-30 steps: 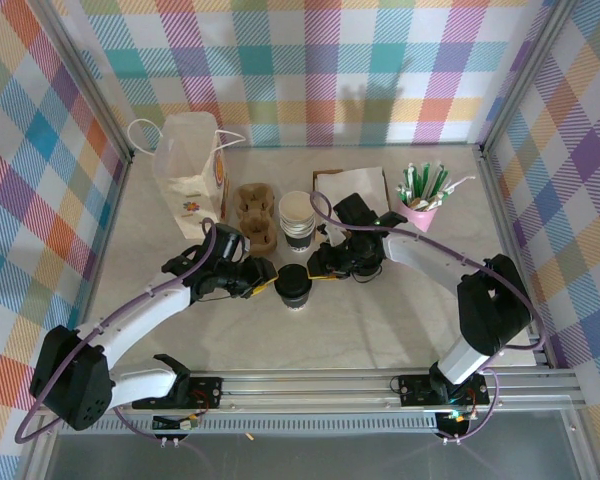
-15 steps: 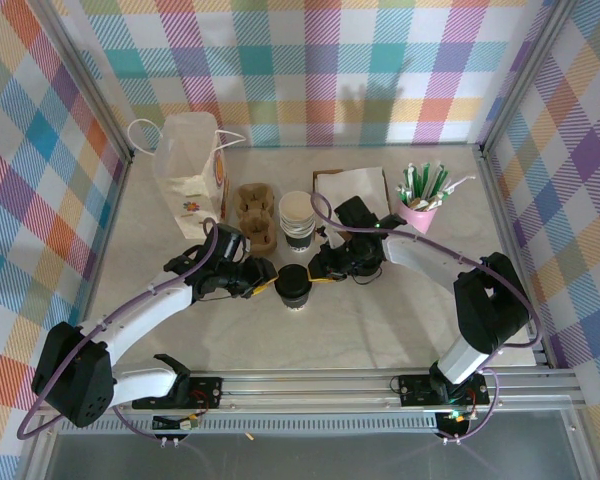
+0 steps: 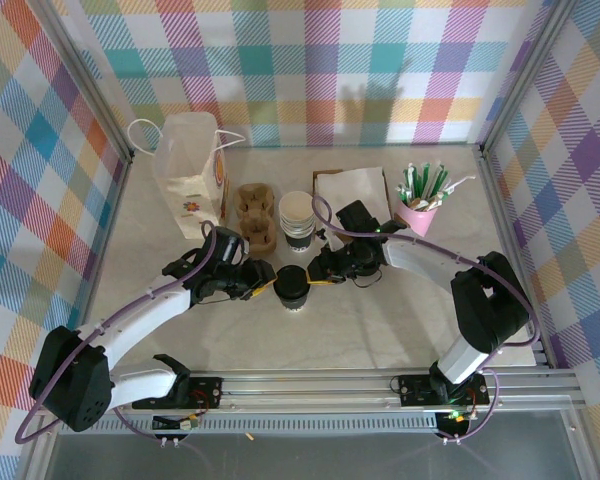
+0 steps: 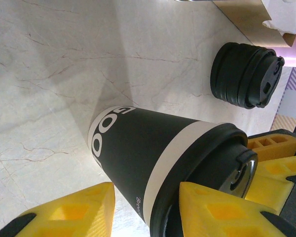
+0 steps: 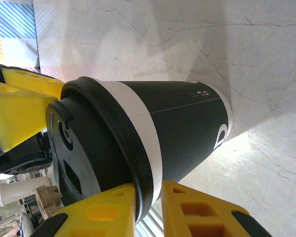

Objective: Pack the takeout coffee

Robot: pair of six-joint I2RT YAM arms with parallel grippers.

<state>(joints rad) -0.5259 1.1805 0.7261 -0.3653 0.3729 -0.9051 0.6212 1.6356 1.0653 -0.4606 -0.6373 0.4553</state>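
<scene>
The takeout coffee looks light and crushable: hold it gently mid-body. The right gripper pinches its lid rim; the left gripper straddles it, contact unclear.

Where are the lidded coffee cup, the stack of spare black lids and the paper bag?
lidded coffee cup (image 3: 292, 284): top external view, on its black lid.
stack of spare black lids (image 4: 237, 74): left wrist view, on its ribbed side.
paper bag (image 3: 187, 168): top external view, on its white side.
</scene>
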